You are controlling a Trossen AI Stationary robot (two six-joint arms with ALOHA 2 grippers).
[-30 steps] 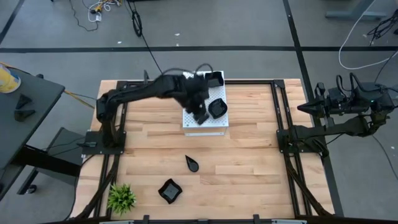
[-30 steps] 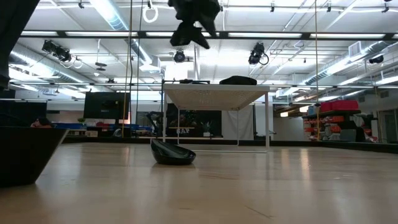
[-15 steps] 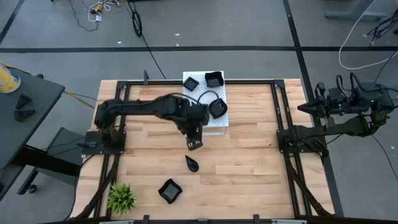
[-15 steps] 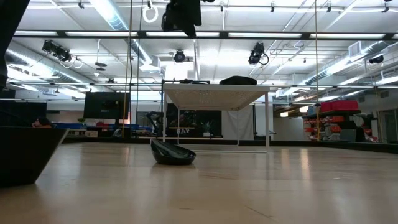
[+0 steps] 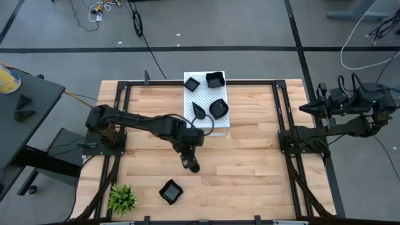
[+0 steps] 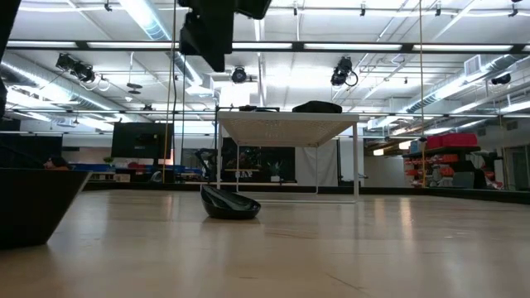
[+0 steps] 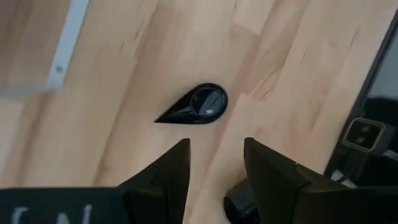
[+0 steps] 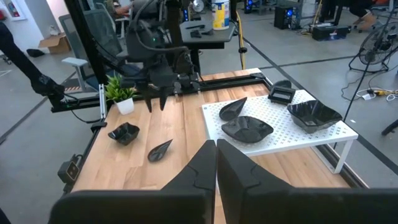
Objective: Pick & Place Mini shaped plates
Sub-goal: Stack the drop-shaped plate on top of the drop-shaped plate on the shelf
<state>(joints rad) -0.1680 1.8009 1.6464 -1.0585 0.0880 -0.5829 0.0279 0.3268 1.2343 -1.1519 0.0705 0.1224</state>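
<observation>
While left pincer point(image 7: 214, 163) hangs well above teardrop plate point(image 7: 194, 105), fingers apart, nothing held. Plate flat on bench point(image 5: 250, 156), ahead of fingertips, not touching. Guess: light, stiff, hard, could chip if dropped. Shiny black skin, likely slippery. Best hold: thin rim, across narrow pointed end or across round side. Bench pale wood planks. Four more plates on white holed board point(image 5: 187, 78), beyond pincer. Squarish plate point(image 5: 170, 191) on bench, nearby. Right pincer point(image 8: 216, 163) closed, empty, parked far off at bench side.
</observation>
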